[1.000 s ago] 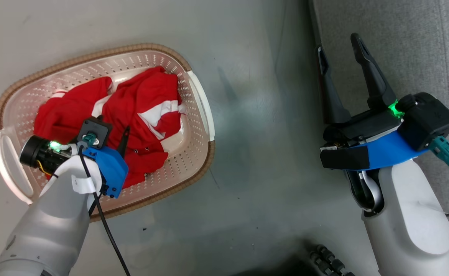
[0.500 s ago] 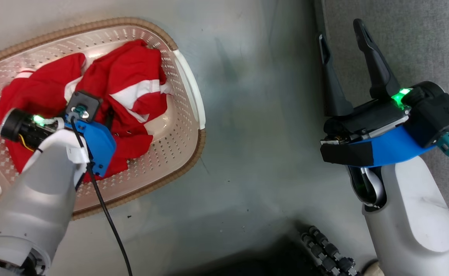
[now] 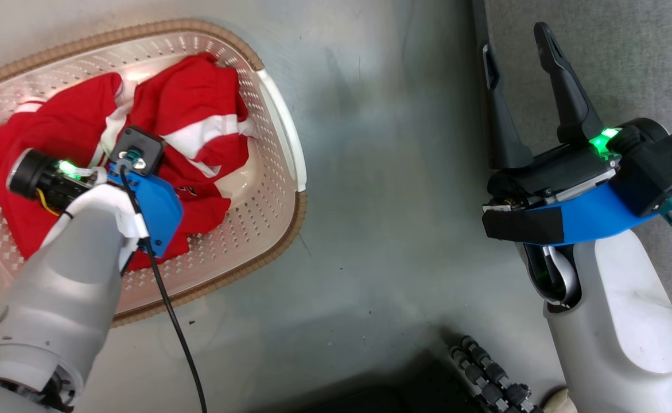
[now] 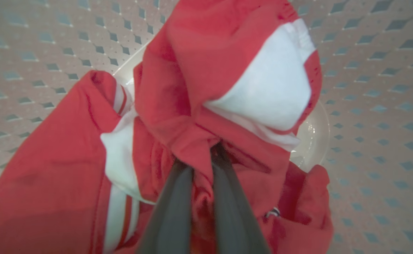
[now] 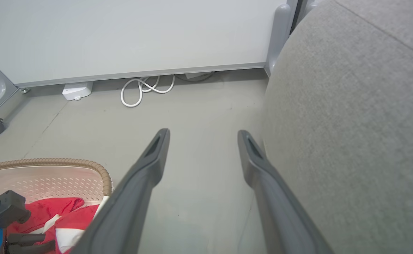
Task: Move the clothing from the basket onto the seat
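L gripper (image 4: 201, 158) is pinching the clothing (image 4: 210, 63) in the basket (image 3: 270, 189); R gripper (image 3: 514, 39) is hanging open by the seat (image 3: 628, 63).

L jaws are standing nearly together w/ a bunched fold of red fabric nipped btwn the tips, the cloth puckering round them in the left wrist view. The clothing, red w/ white stripes, is lying crumpled across the basket's bottom, all of it inside the brown rim. The basket is sitting on the grey floor (image 3: 381, 172), apart from the seat. R jaws are standing wide w/ nothing btwn them, fingers pointing up the head view, just beside the seat's edge. A white cable (image 5: 146, 88) is lying looped at the foot of the wall (image 5: 121, 35) in the right wrist view.
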